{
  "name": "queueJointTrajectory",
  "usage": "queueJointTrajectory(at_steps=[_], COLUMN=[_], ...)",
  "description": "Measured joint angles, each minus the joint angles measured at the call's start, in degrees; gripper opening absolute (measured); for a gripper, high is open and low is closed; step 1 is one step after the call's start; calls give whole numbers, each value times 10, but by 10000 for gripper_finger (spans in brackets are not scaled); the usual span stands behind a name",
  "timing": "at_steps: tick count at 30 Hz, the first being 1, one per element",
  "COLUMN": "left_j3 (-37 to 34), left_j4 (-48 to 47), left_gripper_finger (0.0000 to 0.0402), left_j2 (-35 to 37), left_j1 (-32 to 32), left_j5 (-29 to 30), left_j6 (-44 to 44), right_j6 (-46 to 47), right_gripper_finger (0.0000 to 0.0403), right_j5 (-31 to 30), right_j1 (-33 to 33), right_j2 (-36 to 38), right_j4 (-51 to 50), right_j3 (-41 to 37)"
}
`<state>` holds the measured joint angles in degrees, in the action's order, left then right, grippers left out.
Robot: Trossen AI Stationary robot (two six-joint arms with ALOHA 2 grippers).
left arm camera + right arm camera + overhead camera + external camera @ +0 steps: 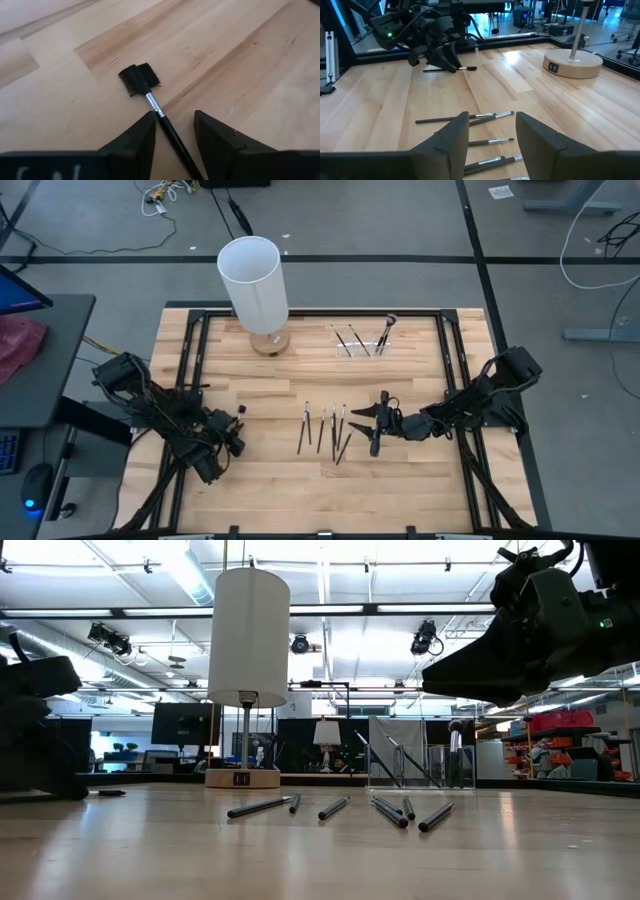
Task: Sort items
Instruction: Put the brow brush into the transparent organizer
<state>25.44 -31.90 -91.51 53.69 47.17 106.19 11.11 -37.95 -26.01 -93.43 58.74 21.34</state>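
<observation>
The wooden worktop (pixel 260 385) carried everything. Near its far edge stood a lamp with a tall white shade (pixel 252 280), and to the right of it, also by the far edge, a small clear holder (pixel 360 340) with a few items already standing in it, at least three or four as far as I could count.

The left arm lay over the left side of the worktop, and its left tool (pixel 172 132) was low over the wood. Its two fingers were partly open, one on each side of the dark handle of a comb brush (pixel 150 100), which lay flat on the worktop not far from the left edge. I could not tell for sure whether the fingers already pressed the handle; a narrow gap seemed to be there on one side. The right arm reached in from the right edge. The right tool (pixel 492 135) hovered partly open, with nothing between its fingers, over the loose group.

This loose group of brushes and sticks (pixel 325 430) lay near the middle of the worktop, about five or six pieces, close together and roughly parallel.

In my judgement the sorting was only partly done: a few pieces stood in the holder, but the middle group and the comb brush were not yet put away, so more than half of the work was left.
</observation>
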Motion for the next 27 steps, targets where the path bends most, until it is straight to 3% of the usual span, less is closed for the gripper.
queueJointTrajectory(at_steps=[10,22,27], left_j3=[3,45,47], left_j4=[103,176,195], left_gripper_finger=[130,23,19], left_j2=[-88,-209,-205], left_j1=[0,-1,-2], left_j5=[100,204,200], left_j6=[-34,-28,-38], right_j6=[4,2,2], right_gripper_finger=[165,165,165], right_j5=[0,0,0], right_j1=[0,0,1], right_j2=[0,0,0], right_j4=[0,0,0], right_j3=[0,0,0])
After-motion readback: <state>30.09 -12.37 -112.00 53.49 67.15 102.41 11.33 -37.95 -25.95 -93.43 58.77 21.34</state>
